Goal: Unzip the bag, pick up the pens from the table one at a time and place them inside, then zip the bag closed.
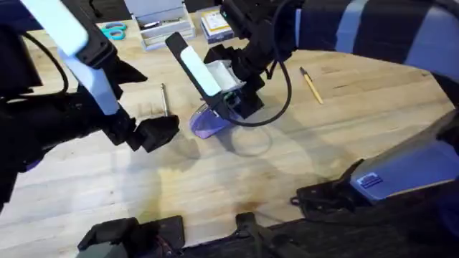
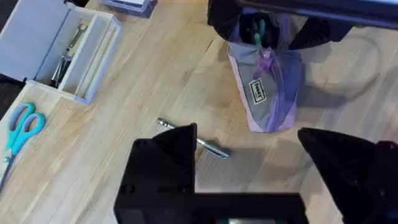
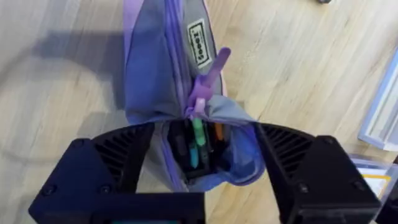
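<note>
The lavender bag (image 1: 206,125) lies mid-table, its zipper partly undone, with a purple pull tab (image 3: 208,81) and coloured pens showing inside the open end (image 3: 199,146). My right gripper (image 1: 235,100) is open around that open end, one finger (image 3: 118,155) on each side. A silvery pen (image 1: 164,99) lies on the table (image 1: 301,150) left of the bag. My left gripper (image 2: 245,140) hangs open high above that pen (image 2: 208,146), and one finger (image 2: 168,155) covers part of it. The yellow pen (image 1: 311,84) rests far to the right, apart from both grippers.
At the back of the table stand a clear plastic box (image 1: 161,25) (image 2: 68,53), teal scissors (image 1: 112,31) (image 2: 22,127) and a small stack of boxes (image 1: 215,25). Bare wood stretches in front of the bag.
</note>
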You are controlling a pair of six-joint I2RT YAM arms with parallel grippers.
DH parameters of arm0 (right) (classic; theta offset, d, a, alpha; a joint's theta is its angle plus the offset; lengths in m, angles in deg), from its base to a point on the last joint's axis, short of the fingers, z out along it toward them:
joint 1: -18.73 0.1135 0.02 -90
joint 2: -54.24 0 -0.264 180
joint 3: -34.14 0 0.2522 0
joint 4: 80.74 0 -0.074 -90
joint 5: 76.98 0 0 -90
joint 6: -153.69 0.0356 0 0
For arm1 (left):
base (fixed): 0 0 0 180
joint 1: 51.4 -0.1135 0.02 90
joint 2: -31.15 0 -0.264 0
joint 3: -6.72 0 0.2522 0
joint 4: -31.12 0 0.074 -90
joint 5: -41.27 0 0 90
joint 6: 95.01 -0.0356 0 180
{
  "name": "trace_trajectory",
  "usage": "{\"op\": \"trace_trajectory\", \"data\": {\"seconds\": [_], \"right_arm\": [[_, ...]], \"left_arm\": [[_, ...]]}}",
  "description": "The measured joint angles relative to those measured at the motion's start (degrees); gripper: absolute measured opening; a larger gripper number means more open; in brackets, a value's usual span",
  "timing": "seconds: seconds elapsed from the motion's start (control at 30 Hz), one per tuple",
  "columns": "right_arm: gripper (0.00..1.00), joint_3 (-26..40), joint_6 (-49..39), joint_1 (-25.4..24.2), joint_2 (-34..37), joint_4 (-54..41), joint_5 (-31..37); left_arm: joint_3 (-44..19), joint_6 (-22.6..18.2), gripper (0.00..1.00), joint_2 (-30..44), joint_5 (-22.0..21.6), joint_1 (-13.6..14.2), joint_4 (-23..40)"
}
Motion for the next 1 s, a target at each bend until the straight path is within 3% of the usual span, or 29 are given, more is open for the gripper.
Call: {"op": "trace_trajectory", "data": {"seconds": [0.4,1.0], "right_arm": [[0.997,0.00,9.70,-2.33,-14.14,-1.59,0.11],[0.997,0.00,52.38,-25.81,-18.77,-5.47,0.13]], "left_arm": [[0.00,0.00,0.993,0.00,-0.01,0.00,0.00],[0.00,0.00,0.994,0.00,-0.02,0.00,0.02]]}}
